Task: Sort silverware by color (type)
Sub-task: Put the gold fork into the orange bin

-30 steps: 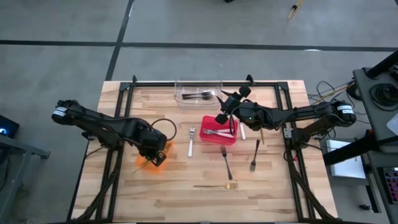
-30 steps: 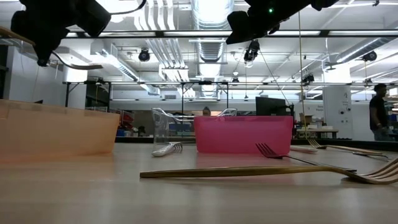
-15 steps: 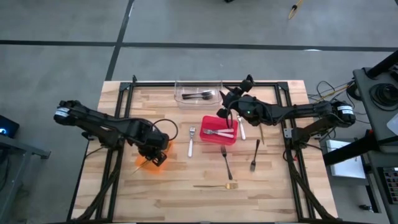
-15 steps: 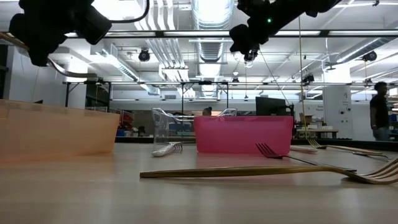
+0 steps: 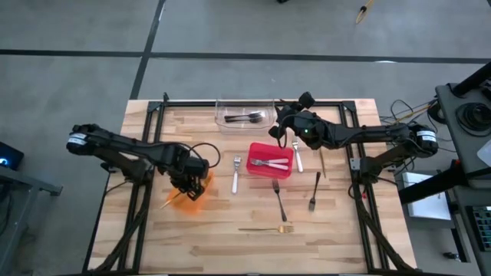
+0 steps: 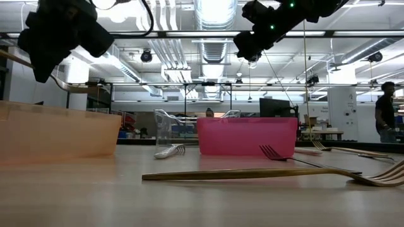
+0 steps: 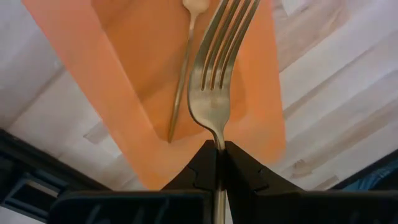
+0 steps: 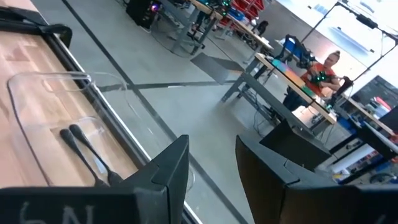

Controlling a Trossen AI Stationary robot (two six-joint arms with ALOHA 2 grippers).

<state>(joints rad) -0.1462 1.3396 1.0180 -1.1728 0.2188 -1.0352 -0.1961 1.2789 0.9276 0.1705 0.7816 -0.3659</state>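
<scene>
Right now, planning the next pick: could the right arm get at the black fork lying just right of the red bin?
Probably yes. The right gripper is open and empty, raised near the clear bin. The black fork lies alone on bare table on that arm's side, nothing over it.

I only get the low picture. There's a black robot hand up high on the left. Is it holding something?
Observer: Yes. The left hand is shut on a gold fork, right above the orange bin.
Operator: Is that bin empty?
Observer: No, one gold utensil already lies inside it.
Operator: What's in the pink box? I only see its side.
Observer: The red bin holds silver utensils.
Operator: And the other hand up top?
Observer: The right hand is open and holds nothing, near the clear bin, where dark utensils lie.
</scene>
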